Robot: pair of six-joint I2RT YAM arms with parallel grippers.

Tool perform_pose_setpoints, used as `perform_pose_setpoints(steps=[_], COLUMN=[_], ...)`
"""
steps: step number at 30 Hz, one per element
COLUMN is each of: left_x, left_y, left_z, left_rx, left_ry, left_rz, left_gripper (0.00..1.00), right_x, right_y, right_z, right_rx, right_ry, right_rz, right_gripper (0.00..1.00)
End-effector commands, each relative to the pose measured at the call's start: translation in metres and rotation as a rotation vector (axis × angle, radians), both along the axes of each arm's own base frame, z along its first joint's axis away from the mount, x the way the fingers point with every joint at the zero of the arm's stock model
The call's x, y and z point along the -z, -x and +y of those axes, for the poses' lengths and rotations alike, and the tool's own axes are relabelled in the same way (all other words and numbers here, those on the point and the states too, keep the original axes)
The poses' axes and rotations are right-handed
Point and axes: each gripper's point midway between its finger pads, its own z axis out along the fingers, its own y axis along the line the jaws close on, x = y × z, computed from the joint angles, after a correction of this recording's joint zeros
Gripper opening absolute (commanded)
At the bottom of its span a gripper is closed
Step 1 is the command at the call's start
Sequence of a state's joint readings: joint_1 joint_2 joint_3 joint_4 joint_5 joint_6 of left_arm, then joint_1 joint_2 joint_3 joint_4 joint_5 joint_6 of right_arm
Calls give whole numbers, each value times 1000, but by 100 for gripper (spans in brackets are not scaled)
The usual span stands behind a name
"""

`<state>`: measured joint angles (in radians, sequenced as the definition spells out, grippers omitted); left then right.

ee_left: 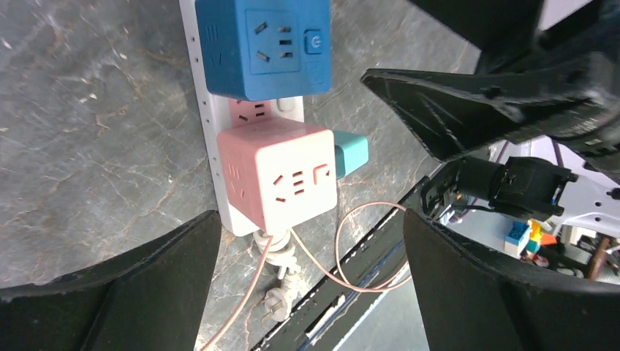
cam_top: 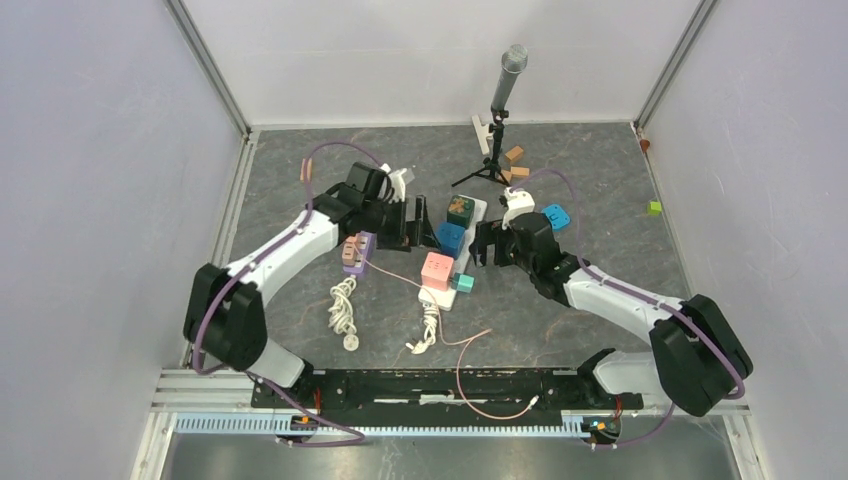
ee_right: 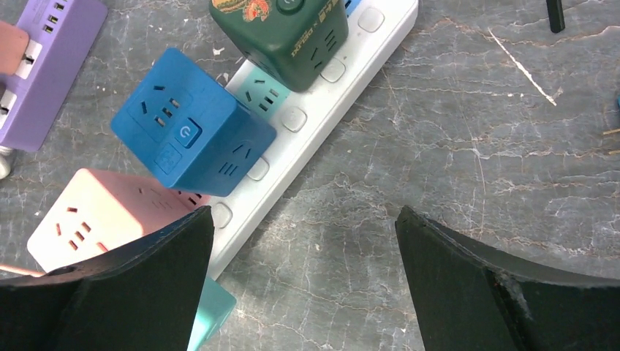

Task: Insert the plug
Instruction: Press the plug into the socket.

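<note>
Left gripper [ee_left: 307, 219]: jaws spread wide, nothing held. I hover to the left of the white power strip [ee_left: 207, 110], with the pink cube plug [ee_left: 281, 172] beyond my fingertips and clear of both.
Right gripper [ee_right: 303, 212]: also wide and empty, over the same strip from the other side.
Step in hand: I judge the plug is in, so my job is to back away.
Doing it well: I rise straight up, keep both fingers off the cube's sides so it doesn't rock, and mind the thin pink cable [ee_left: 365, 205] by its base.
Plug's place: on the strip's end socket on the counter [ee_left: 88, 110], next to the blue cube [ee_left: 256, 44], with a small teal adapter [ee_left: 351, 150] against its side.
Plug's look: pale pink with rounded corners and socket slots on its faces. It appears upright and flush; the prongs are hidden.
</note>
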<state>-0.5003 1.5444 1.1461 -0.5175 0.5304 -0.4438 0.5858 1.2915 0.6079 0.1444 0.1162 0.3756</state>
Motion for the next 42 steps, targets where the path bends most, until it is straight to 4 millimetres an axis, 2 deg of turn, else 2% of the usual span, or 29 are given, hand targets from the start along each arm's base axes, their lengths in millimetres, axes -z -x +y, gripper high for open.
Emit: perform_pose_setpoints(steps=[1,3,7,11,14,17,22,25,29,32,37,42], left_x=[-33,-38,-50,-60,-63,-58,-62,-66,-56,-37,-7,14], left_y=[-18,-21,-27,-29,-24,-21,-18,-15,-9,-3,8,10], left_z=[11,19,36,52,50,49,50,54,57,59,49,40], left_rx=[-75,-115,-205,-295,-292,-306,-326,-339,-347,-351,-303,-257], left_ry=[35,27,30,66,196,277,319,314,289,256,235,162], left_rz=[-190,-236,-335,-385,-342,-261,-273,-292,-258,-191,-50,6], left_gripper=[100,100,100,100,100,100,100,100,100,99,82,77], right_x=[-9,-2,9,15,13,19,23,28,32,30,18,5], right_y=[3,7,12,4,-7,-18,-36,-41,-39,-34,-19,6], right_z=[-1,-7,-4,4,16,29,46,54,55,47,32,25], right_rx=[-36,4,6,0,-14,-41,-99,-151,-192,-199,-203,-224], right_ry=[-18,-58,-145,-189,-230,-237,-239,-221,-185,-145,-105,-199], right_rz=[17,60,148,197,206,239,244,261,272,266,277,323], right_gripper=[98,98,98,98,90,86,81,80,80,83,87,89])
